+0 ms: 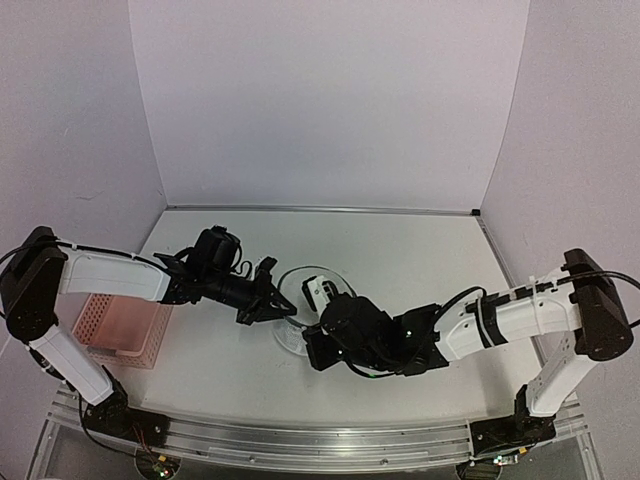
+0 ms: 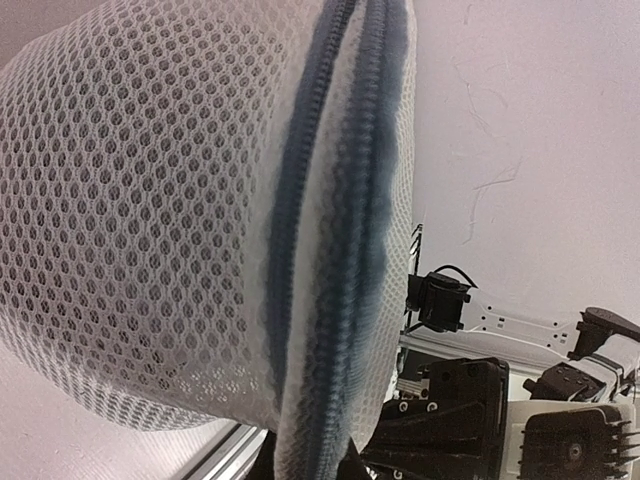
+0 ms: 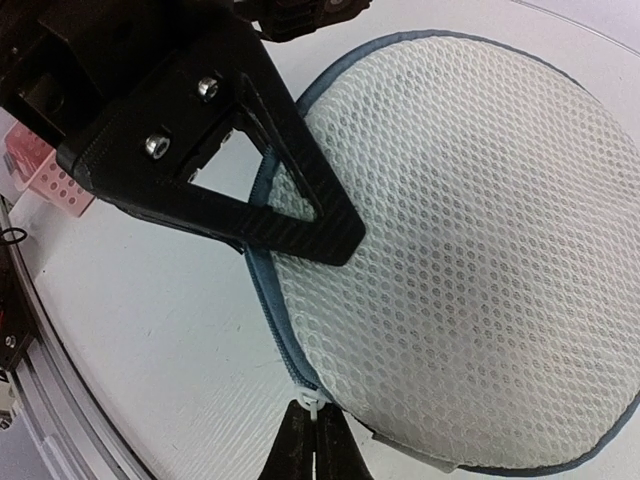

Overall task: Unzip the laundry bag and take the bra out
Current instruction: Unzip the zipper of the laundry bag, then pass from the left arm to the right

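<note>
**Soft mesh bag pinned from both sides, zip not yet run**

The table (image 1: 420,250) carries the laundry bag (image 3: 470,250) near its middle, somewhat toward the near edge, between the two arms. It is a light, floppy mesh drum. A wire hoop stiffens only the rim, so the walls will likely cave and the whole bag slide if it is pulled without a counter-hold. The rim is the firm place to grip. The zip (image 2: 340,250) runs round the edge of the round lid and looks closed over the stretch in view. The bra cannot be made out through the mesh, so presumably it is inside.

A pink basket (image 1: 155,340) stands by the table's left edge toward the near corner, well apart from the bag and out of the way.

The left gripper (image 1: 272,308) is closed and appears to pinch the bag's rim on its left side. The right gripper (image 3: 308,440) is closed on the small white zip tab (image 3: 290,404) at the lid's edge.

The main obstruction is the left gripper itself, which sits on the zip line, so the slider may run into it.
</note>
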`<control>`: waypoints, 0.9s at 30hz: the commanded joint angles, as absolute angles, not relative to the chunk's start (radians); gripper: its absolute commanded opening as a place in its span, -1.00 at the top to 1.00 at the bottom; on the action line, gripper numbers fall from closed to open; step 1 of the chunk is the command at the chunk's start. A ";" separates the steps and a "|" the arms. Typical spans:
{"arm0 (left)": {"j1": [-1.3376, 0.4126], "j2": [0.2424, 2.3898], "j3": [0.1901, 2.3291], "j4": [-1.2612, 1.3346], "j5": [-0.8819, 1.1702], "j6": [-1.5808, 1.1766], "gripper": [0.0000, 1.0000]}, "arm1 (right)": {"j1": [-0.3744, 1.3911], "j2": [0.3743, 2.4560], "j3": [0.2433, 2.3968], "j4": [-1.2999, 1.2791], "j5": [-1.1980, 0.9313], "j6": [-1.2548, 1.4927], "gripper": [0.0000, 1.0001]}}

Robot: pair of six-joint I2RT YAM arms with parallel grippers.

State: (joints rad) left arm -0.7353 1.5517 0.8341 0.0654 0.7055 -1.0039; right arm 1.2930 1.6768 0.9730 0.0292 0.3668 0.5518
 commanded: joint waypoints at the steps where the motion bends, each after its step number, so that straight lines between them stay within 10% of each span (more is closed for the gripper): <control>1: -0.724 1.508 0.868 0.091 0.683 -1.002 1.00 | 1.298 1.605 0.932 0.002 0.447 0.580 1.00; 10: -0.724 1.507 0.863 0.091 0.676 -0.999 1.00 | 1.298 1.585 0.912 -0.026 0.450 0.599 1.00; 18: -0.725 1.525 0.872 0.091 0.675 -0.980 1.00 | 1.298 1.532 0.935 -0.022 0.374 0.535 0.03; 27: -0.724 1.542 0.901 0.081 0.740 -0.869 1.00 | 1.293 1.387 0.947 -0.125 0.408 0.453 -0.29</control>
